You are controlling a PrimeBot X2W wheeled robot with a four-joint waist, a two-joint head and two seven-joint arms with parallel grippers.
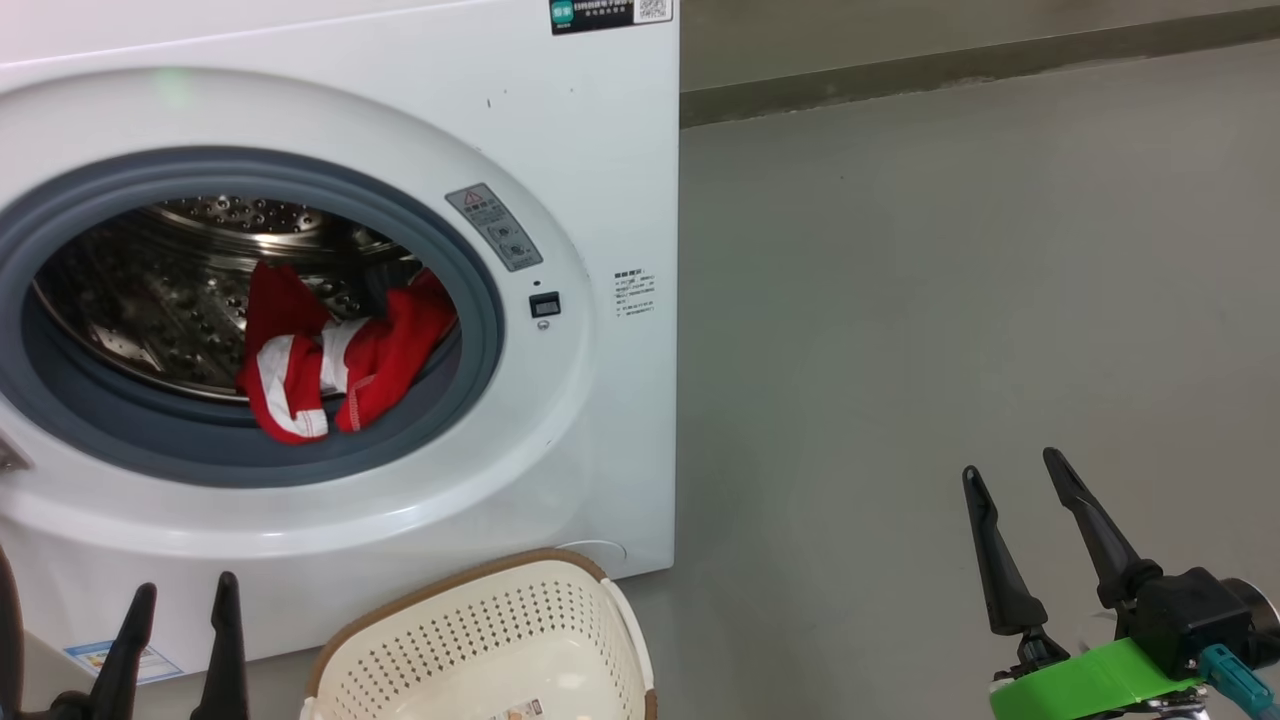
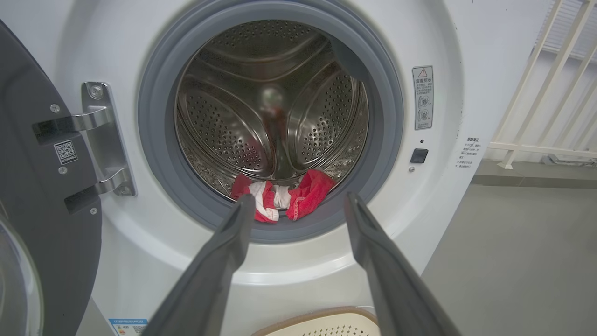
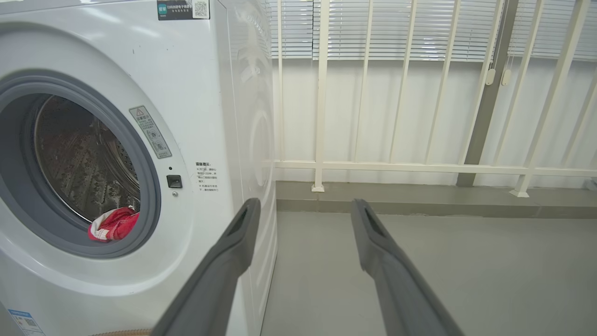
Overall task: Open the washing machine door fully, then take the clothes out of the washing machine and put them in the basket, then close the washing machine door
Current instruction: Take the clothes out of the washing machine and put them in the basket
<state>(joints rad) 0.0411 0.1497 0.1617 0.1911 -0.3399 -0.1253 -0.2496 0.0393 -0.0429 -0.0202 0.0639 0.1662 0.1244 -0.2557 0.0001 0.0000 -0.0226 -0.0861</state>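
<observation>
step 2: unload, washing machine door (image 2: 56,252) open | clothes (image 1: 330,365) inside washing machine (image 1: 600,150), front lip; basket (image 1: 480,640) below | left claw (image 1: 187,585), right claw (image 1: 1012,464) spread, empty | next: left claw reaches in, pinches fabric

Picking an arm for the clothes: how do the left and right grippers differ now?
The left gripper sits in front of the washing machine, beside the basket; the right gripper is off past the machine's side, over the floor. The left gripper aims into the drum at the red clothes; the right gripper aims toward the railing. Both are open and empty.
</observation>
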